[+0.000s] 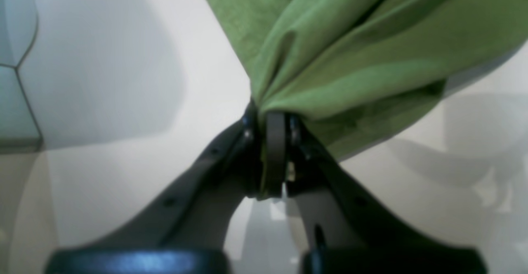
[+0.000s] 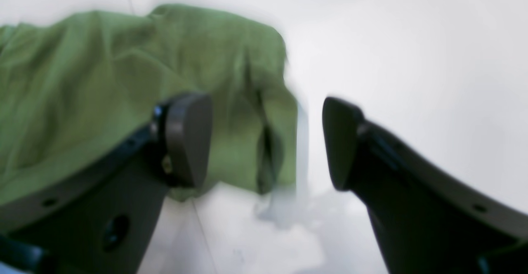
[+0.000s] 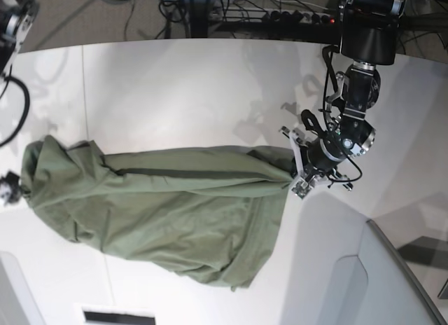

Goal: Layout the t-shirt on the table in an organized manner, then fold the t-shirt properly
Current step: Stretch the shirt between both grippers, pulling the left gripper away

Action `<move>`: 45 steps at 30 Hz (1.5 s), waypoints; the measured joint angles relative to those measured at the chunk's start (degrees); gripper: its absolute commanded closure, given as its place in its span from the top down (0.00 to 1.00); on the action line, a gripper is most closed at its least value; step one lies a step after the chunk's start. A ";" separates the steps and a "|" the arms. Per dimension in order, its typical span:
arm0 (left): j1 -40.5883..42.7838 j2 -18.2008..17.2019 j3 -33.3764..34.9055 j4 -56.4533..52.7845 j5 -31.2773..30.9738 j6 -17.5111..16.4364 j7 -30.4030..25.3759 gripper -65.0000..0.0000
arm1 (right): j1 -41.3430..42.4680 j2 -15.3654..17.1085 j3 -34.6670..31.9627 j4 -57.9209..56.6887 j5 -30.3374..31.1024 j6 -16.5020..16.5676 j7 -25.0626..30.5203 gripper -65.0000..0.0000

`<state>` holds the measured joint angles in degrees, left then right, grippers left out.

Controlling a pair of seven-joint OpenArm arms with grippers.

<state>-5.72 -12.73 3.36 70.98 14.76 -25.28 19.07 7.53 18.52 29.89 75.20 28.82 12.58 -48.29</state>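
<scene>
**Shirt pinned at one end only; the other end lies loose**

The left fingers (image 1: 274, 142) are closed tight on a gathered bunch of the t-shirt (image 3: 175, 206), with cloth fanning away from the pinch point in deep pleats. The right fingers (image 2: 268, 142) stand wide apart and hold nothing; the shirt's edge lies in the gap between them and under the nearer pad, on the surface (image 3: 189, 94).

The shirt itself lies stretched in a rumpled band from the left fingers across to the right fingers, bunched and doubled over along its length, not yet flat.

Risks, as judged:
- With only one end held, any pull by the left fingers would likely drag the whole garment, not spread it.
- The bunched grip probably holds several layers; lifting from here could carry the folds along.
- If the right fingers close where they are, they may catch only a thin edge, or a sleeve fold, and slip.

Room: beyond the left fingers the surface is bare toward its curved far edge. A grey angled panel (image 3: 392, 269) sits close on the near side of them. The right fingers are at the frame's edge in the base view; room there cannot be judged.
</scene>
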 measured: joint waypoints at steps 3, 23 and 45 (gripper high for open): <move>1.14 -0.04 0.00 1.86 0.02 0.00 0.02 0.00 | -6.69 -4.00 2.89 2.36 3.37 0.33 -1.88 0.60; 1.42 -0.02 0.00 2.54 0.04 0.00 0.07 0.00 | -5.35 -5.62 2.91 -8.98 3.80 3.89 0.90 0.59; 1.11 -0.02 0.00 2.54 0.02 0.00 0.02 0.00 | -0.63 -5.27 2.89 -16.85 3.41 3.93 2.64 0.30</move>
<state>-4.60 -12.75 3.36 73.52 14.79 -25.28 19.09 6.90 13.26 32.77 58.35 32.23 16.51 -45.65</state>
